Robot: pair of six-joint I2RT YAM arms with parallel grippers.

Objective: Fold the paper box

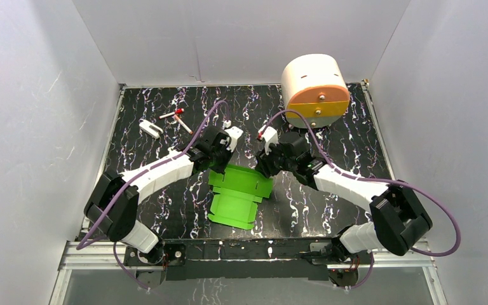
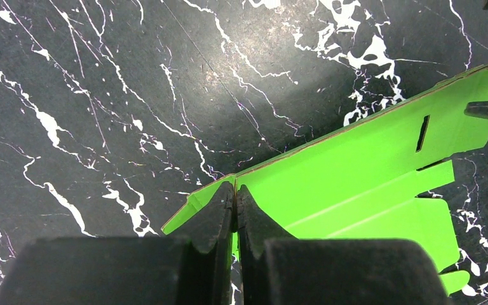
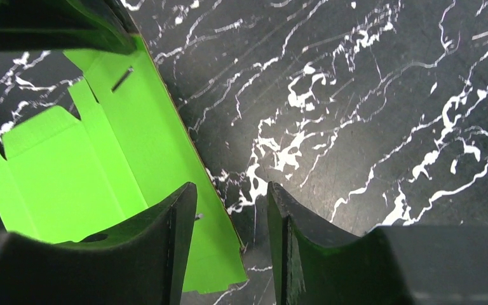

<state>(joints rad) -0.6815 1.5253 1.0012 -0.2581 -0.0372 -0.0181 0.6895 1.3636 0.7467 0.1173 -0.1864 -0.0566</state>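
Observation:
The paper box (image 1: 235,194) is a bright green die-cut sheet with flaps and slots, lying partly raised on the black marbled table. My left gripper (image 1: 219,166) is at its far left corner. In the left wrist view it (image 2: 236,190) is shut on the card's edge (image 2: 368,171). My right gripper (image 1: 265,168) is at the sheet's far right edge. In the right wrist view it (image 3: 232,194) is open, its jaws on either side of the card's edge (image 3: 121,140), one finger (image 3: 165,235) over the green card and the other over the table.
A cream-and-orange rounded drawer unit (image 1: 314,89) stands at the back right. A small white part (image 1: 150,129) and red-and-white sticks (image 1: 176,117) lie at the back left. White walls enclose the table on three sides.

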